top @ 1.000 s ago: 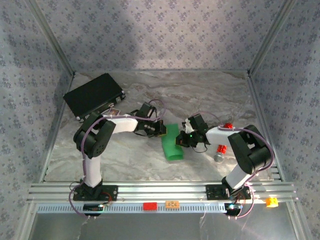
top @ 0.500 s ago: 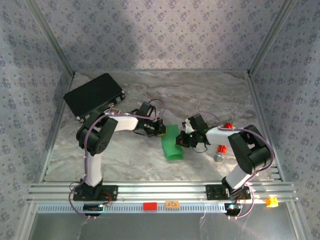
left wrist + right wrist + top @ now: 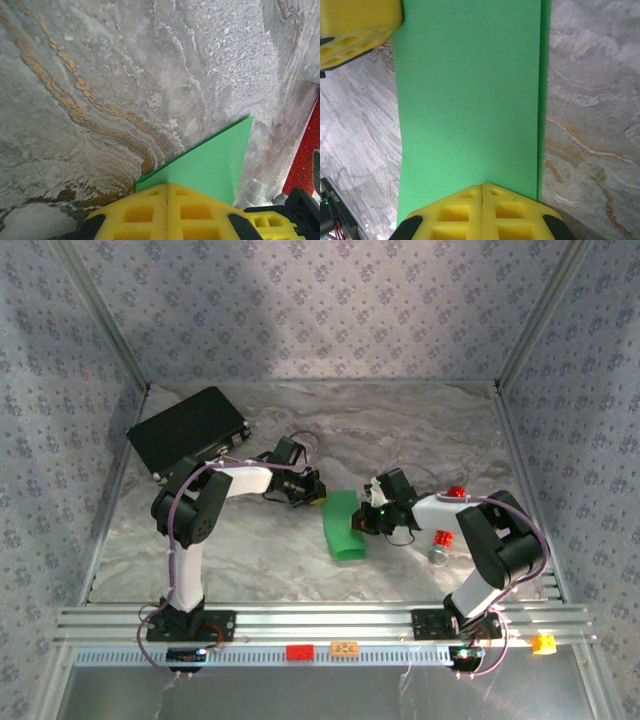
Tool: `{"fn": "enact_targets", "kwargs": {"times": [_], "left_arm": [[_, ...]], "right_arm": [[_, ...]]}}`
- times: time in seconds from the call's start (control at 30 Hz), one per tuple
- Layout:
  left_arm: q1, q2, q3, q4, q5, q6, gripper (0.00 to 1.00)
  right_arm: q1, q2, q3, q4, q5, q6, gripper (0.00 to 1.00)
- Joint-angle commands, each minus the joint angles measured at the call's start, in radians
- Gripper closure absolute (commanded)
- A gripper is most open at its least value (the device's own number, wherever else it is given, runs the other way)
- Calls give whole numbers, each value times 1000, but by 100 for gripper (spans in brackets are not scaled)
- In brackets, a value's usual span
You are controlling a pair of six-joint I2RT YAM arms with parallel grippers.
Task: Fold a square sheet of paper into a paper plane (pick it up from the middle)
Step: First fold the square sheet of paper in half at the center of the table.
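Note:
The square sheet of paper (image 3: 343,526) is bright green and lies folded into a long strip on the marble table, between the two arms. My left gripper (image 3: 313,496) is shut just off the strip's far left corner. In the left wrist view its yellow fingertips (image 3: 167,186) meet, and a green corner (image 3: 215,160) lies flat just past them. My right gripper (image 3: 365,523) is shut at the strip's right edge. In the right wrist view its closed tips (image 3: 482,186) rest over the green paper (image 3: 470,100), whose folded layer shows along the right side.
A black rectangular case (image 3: 188,430) lies at the back left. A small red cylinder lies beneath the right arm, and a red surface (image 3: 305,160) shows in the left wrist view. An aluminium rail (image 3: 320,620) runs along the front edge.
My left gripper has slid a little left and back, away from the paper's corner. The paper and the right arm have stayed put.

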Motion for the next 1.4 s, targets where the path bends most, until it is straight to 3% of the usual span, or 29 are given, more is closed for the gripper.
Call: {"fn": "enact_targets", "kwargs": {"times": [0.0, 0.93, 1.37], "left_arm": [[29, 39, 21, -29, -138, -23, 98], [41, 5, 70, -80, -222, -26, 97], [-14, -179, -7, -83, -168, -12, 92]], "right_arm": [[-1, 39, -62, -156, 138, 7, 100], [-1, 21, -79, -145, 144, 7, 100], [0, 11, -79, -132, 144, 46, 100]]}}
